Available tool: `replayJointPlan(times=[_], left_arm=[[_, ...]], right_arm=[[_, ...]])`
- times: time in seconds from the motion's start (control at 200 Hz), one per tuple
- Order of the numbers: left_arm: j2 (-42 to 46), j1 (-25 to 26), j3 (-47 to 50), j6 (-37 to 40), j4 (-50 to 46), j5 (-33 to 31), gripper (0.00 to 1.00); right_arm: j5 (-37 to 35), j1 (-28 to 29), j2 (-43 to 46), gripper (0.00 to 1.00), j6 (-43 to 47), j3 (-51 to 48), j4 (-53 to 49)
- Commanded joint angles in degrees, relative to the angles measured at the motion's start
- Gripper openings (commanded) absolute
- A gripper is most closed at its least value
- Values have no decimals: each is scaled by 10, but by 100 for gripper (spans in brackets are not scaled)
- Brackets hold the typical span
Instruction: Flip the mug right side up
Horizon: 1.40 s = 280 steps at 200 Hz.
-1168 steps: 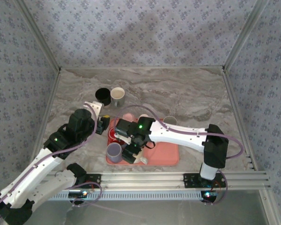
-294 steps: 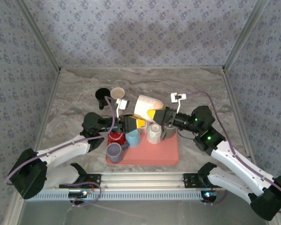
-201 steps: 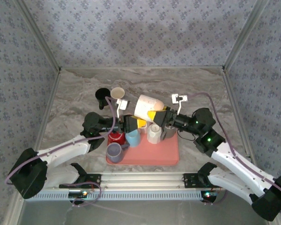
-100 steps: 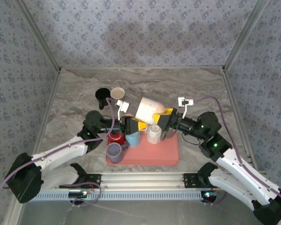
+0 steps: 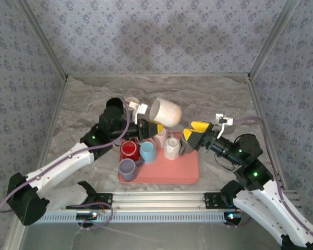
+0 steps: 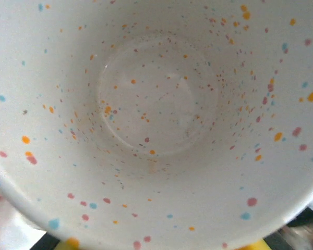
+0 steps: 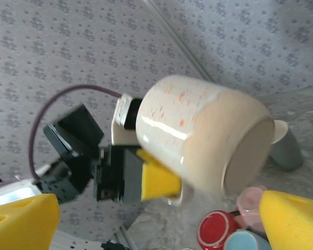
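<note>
**Mug in the air on its side, turn partly done**

My left claw (image 5: 150, 128) is clenched on the handle of the speckled mug (image 5: 165, 112), holding it tilted, lifted clear of the pink tray (image 5: 185, 169). My right claw (image 5: 197, 133) is spread wide and empty, near it. Left to do, I judge: tip the mouth up and set it down. The left wrist view looks inside the mug; the right wrist view shows its base.

a cream mug (image 5: 166, 112) speckled orange, pink and blue — empty inside. it hangs in the air, tipped sideways, base turned rightward.
</note>
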<state>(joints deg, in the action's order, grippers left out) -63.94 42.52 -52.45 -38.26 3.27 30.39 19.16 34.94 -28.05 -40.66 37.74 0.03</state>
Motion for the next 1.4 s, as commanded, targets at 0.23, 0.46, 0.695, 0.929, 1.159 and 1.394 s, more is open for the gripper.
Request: replayJointPlan(times=[0.23, 0.46, 0.695, 0.929, 1.159, 1.394], left_arm=[[-204, -6, -271, 194, -276, -330, 0], [-355, -1, -389, 205, -357, -490, 0], [-416, -1, -396, 183, -341, -514, 0], [-452, -8, -401, 157, -338, -507, 0], [-479, -28, -403, 124, -343, -490, 0], [-493, -29, -401, 106, -352, -507, 0]], right_arm=[[-91, -3, 18, 100, 82, 55, -176], [-89, -3, 15, 100, 84, 60, -195], [-87, -3, 4, 100, 84, 54, -205], [-87, -3, -15, 100, 82, 48, -195], [-86, -3, -33, 100, 79, 40, -178], [-90, -3, -37, 100, 78, 37, -174]])
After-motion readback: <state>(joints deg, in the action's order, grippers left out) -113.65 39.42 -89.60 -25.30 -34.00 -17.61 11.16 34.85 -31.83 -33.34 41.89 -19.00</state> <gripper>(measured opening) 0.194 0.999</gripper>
